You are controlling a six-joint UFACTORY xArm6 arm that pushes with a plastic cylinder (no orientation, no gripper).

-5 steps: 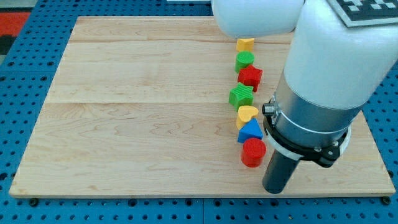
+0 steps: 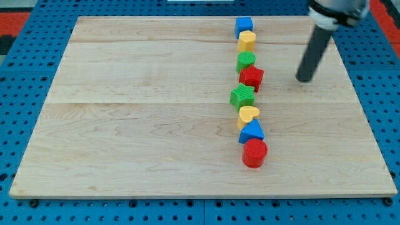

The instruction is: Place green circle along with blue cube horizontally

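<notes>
The green circle [image 2: 245,61] stands in a vertical line of blocks right of the board's middle. The blue cube [image 2: 244,25] is at the top of that line, with a yellow block [image 2: 247,41] between the two. My tip [image 2: 304,80] rests on the board to the right of the line, about level with the red star [image 2: 252,77]. It is well apart from every block, below and right of the green circle.
Below the red star the line goes on with a green star [image 2: 242,96], a yellow heart [image 2: 248,115], a blue triangle [image 2: 251,132] and a red cylinder [image 2: 254,153]. The wooden board [image 2: 137,112] lies on a blue pegboard.
The arm has moved from the view's bottom right up to the upper right. The blue cube, hidden before by the arm, now shows. No block has moved.
</notes>
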